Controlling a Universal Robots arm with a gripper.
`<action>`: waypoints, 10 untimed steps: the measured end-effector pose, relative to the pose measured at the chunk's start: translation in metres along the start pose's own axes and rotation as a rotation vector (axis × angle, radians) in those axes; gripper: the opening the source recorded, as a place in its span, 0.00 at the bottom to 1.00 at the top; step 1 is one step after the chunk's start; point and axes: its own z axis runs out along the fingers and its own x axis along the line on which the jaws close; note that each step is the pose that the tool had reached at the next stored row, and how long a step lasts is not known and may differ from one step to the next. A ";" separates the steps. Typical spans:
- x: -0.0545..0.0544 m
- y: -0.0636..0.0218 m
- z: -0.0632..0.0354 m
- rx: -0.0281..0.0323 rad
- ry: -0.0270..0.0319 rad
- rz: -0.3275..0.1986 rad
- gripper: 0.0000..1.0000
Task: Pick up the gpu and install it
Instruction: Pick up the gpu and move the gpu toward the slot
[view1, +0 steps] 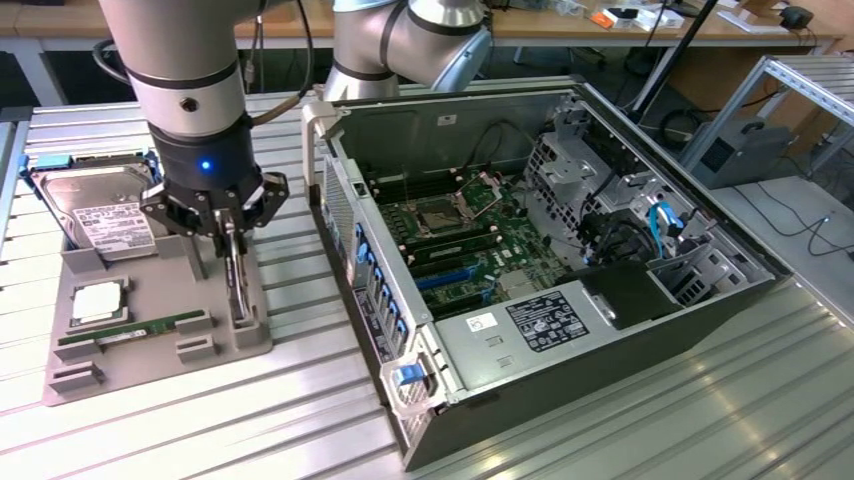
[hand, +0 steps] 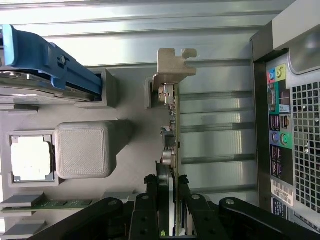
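Grey tray (view1: 150, 350) holds gpu (view1: 238, 285) upright, hard drive (view1: 107, 215) and computer case (view1: 534, 420) flanking.

Hard drive (view1: 100, 212), CPU (view1: 96, 300), RAM stick (view1: 134, 329) on grey fixture (view1: 154, 365)

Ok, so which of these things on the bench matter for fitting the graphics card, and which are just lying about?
For the job: graphics card, standing on edge in the grey holder; gripper, set over it; open computer case.
Lying about: hard drive; memory stick; processor chip.
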 end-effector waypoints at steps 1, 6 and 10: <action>0.000 0.0000 -0.0003 0.0001 0.0001 0.000 0.27; 0.000 0.0001 -0.0033 -0.0001 -0.0001 0.000 0.27; 0.000 0.0001 -0.0051 -0.0001 -0.0001 0.000 0.27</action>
